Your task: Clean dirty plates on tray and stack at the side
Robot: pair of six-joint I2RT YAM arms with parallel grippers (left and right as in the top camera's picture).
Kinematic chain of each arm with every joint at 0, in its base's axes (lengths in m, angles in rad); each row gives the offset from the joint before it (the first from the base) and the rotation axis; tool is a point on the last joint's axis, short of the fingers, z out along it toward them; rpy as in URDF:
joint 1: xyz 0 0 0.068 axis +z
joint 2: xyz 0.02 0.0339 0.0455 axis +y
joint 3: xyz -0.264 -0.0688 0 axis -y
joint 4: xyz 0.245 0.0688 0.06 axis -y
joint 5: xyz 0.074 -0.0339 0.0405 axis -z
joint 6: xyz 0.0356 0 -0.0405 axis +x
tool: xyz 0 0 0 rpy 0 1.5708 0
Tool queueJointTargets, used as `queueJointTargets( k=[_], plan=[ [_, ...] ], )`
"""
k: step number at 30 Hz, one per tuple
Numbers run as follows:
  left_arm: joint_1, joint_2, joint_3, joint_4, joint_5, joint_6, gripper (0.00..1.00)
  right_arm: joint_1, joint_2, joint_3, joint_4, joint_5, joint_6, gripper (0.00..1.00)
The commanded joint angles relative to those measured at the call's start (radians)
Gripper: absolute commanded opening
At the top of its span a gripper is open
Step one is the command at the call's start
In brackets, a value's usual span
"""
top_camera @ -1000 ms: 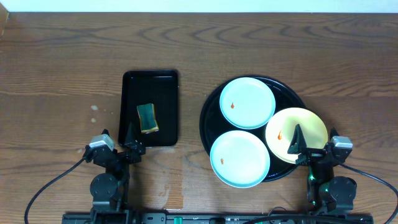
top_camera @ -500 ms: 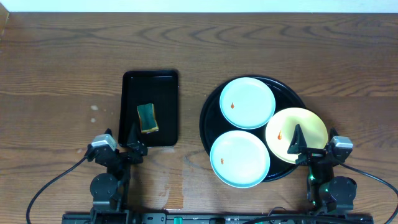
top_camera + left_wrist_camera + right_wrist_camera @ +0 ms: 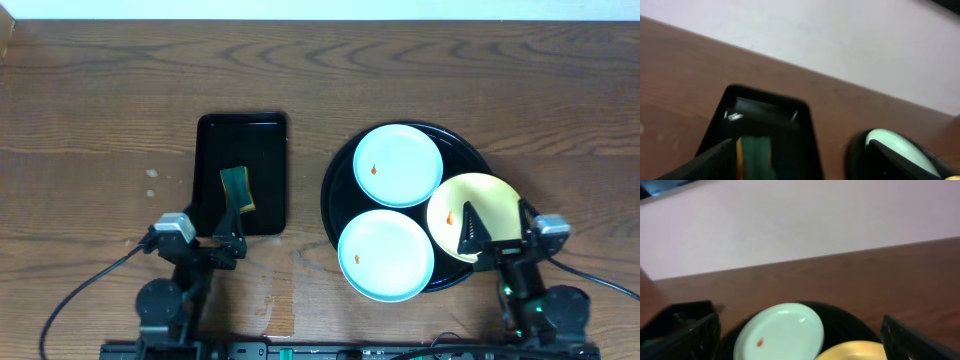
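Three plates lie on the round black tray: a mint one at the far side, a mint one nearest me, and a yellow one on the right. Each carries a small orange-red spot. My right gripper is open, its fingers over the yellow plate's near edge. The right wrist view shows the far mint plate and the yellow plate between the open fingers. My left gripper is open at the near end of the rectangular tray, holding nothing.
A smaller rectangular black tray on the left holds a green and yellow sponge, seen in the left wrist view as the sponge just ahead of the fingers. Bare wood tabletop surrounds both trays.
Both arms have started moving. The left gripper has moved slightly right over the rectangular tray's near end. The right gripper has risen slightly over the yellow plate.
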Motion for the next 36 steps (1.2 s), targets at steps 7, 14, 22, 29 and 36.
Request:
queueJointTargets(
  k=[7, 14, 22, 29, 36],
  plan=[
    [0.005, 0.423, 0.529, -0.326, 0.031, -0.009, 0.83, 0.006, 0.483, 0.483, -0.292, -0.223, -0.142, 0.99],
    [0.005, 0.791, 0.888, -0.640, 0.030, 0.022, 0.83, 0.005, 0.883, 0.851, -0.638, -0.261, -0.164, 0.99],
    [0.005, 0.948, 0.909, -0.705, 0.064, 0.018, 0.83, 0.006, 1.059, 0.912, -0.711, -0.299, -0.159, 0.99],
    [0.001, 1.102, 0.908, -0.747, 0.064, 0.029, 0.82, 0.005, 1.089, 0.911, -0.717, -0.308, -0.159, 0.99],
    [0.001, 1.273, 0.908, -0.738, 0.006, 0.074, 0.71, 0.006, 1.089, 0.911, -0.719, -0.314, -0.159, 0.99]
  ],
)
